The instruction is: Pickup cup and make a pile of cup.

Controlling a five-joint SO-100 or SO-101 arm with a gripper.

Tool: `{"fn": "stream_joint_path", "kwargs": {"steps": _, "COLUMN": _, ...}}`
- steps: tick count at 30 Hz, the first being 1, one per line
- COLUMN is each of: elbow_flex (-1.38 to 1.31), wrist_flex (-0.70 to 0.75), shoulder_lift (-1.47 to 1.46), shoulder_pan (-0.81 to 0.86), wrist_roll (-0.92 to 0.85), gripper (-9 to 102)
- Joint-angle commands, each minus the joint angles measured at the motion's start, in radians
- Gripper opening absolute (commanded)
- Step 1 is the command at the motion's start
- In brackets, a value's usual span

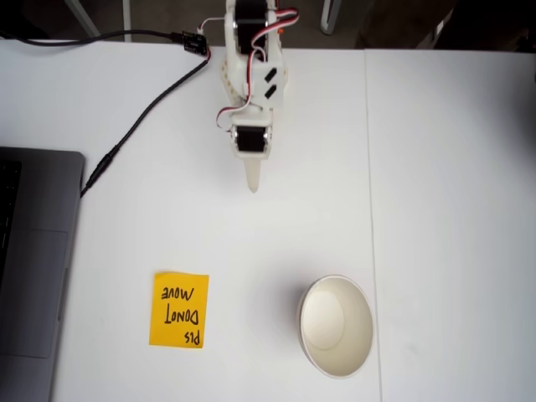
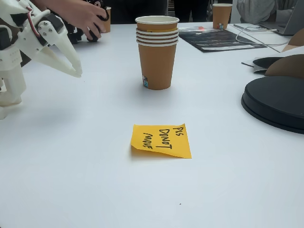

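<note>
Cups appear already nested: in a fixed view from the side, a pile of cup (image 2: 157,52) stands upright on the white table (image 2: 71,190), brown-walled with several rolled rims stacked at the top, while a fixed view from above shows the same pile (image 1: 336,327) as a single cream-white mouth with a layered rim. I see no loose cup left near the pile, only others further back on the table, so the stacking looks done or nearly so, though I cannot rule out another cup beyond the edges of the pictures. The gripper (image 1: 253,182) hangs well apart from the pile, up-picture and slightly left of it from above; from the side it sits at the left edge (image 2: 71,66), with the pile off to its right. Its fingers come to one pale point and hold nothing; they look closed together, yet the gap is hard to read. An orange sticky note (image 1: 179,309) lies flat beside the pile, and a laptop (image 1: 33,268) rests at the left border of the top-down view.
</note>
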Motion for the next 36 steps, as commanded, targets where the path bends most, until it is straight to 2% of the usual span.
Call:
{"fn": "stream_joint_path", "kwargs": {"steps": 1, "elbow_flex": -0.009, "wrist_flex": -0.014, "shoulder_lift": 0.011, "shoulder_pan": -0.034, "wrist_roll": -0.003, "gripper": -7}}
{"fn": "stream_joint_path", "kwargs": {"steps": 36, "elbow_flex": -0.011, "wrist_flex": -0.015, "shoulder_lift": 0.008, "shoulder_pan": -0.021, "wrist_roll": -0.008, "gripper": -7}}
